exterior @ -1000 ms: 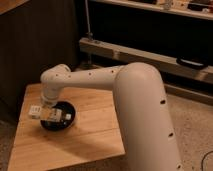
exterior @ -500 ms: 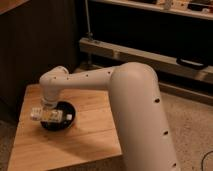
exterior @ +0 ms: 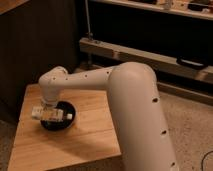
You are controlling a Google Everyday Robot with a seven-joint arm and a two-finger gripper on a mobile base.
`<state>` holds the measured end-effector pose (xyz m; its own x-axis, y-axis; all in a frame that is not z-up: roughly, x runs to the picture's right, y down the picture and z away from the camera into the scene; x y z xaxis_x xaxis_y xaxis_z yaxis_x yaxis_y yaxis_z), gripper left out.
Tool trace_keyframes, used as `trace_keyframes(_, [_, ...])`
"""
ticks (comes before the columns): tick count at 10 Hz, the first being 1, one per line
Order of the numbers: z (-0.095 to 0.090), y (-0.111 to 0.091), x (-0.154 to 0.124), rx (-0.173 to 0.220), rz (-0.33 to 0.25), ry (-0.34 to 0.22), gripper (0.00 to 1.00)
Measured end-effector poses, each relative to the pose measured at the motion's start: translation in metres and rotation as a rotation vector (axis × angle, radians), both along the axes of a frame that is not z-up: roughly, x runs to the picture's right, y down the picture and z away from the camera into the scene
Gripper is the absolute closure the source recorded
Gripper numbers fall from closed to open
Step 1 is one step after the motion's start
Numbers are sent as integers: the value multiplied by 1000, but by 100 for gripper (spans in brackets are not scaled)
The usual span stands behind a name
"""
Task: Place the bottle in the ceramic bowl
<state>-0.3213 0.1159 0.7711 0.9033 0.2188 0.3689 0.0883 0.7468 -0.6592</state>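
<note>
You see the gripper [exterior: 50, 116] directly over the ceramic bowl [exterior: 66, 107] on the wooden table [exterior: 75, 135]. The gripper's own body reaches across above the bowl's interior. You cannot tell whether the gripper grasps the bottle.

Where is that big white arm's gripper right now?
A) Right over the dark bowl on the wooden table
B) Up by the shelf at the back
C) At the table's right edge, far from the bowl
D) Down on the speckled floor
A: the gripper sits directly over the shallow round black ceramic bowl on the light wooden table, with its own cream-white body reaching across above the bowl.
</note>
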Motion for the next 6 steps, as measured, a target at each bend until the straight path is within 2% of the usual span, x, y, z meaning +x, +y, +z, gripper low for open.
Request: trace_keyframes(6, [0,0,0,-6,4,-2,20])
